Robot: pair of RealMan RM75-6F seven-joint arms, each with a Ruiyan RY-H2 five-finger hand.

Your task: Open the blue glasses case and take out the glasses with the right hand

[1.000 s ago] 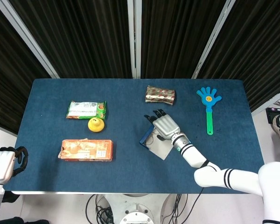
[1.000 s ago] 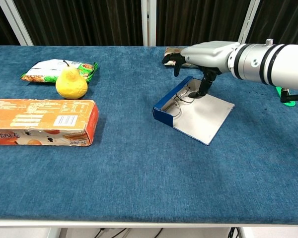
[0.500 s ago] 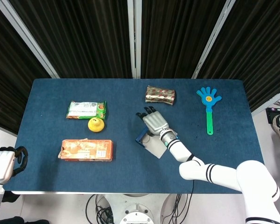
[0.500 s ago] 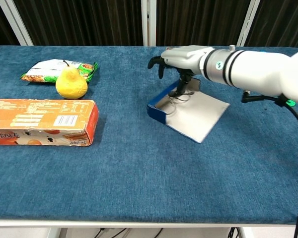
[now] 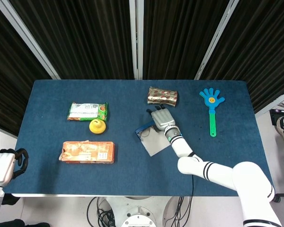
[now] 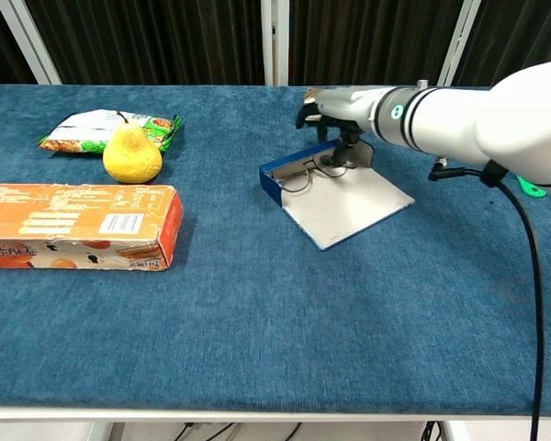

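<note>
From the head view we see the blue glasses case (image 5: pixel 148 136) lying open near the middle of the blue table (image 5: pixel 47 90), its pale lid flat on the cloth, and our right hand (image 5: pixel 162 118) resting over its far end, fingers curled down toward the tray. Our left hand (image 5: pixel 4 165) hangs off the table's near left corner, fingers curled in with nothing in them. A foil packet (image 5: pixel 162 96) sits just beyond the right hand, a blue hand clapper (image 5: pixel 211 108) well to its right, and a green snack bag (image 5: pixel 87 111), a pear (image 5: pixel 97 126) and an orange box (image 5: pixel 87 152) lie on the left. From the chest view we see the glasses (image 6: pixel 310 173) inside the case (image 6: pixel 335 195), with the right hand (image 6: pixel 342 110) reaching down into it; one fingertip touches the frame, but we cannot tell whether it pinches it.
</note>
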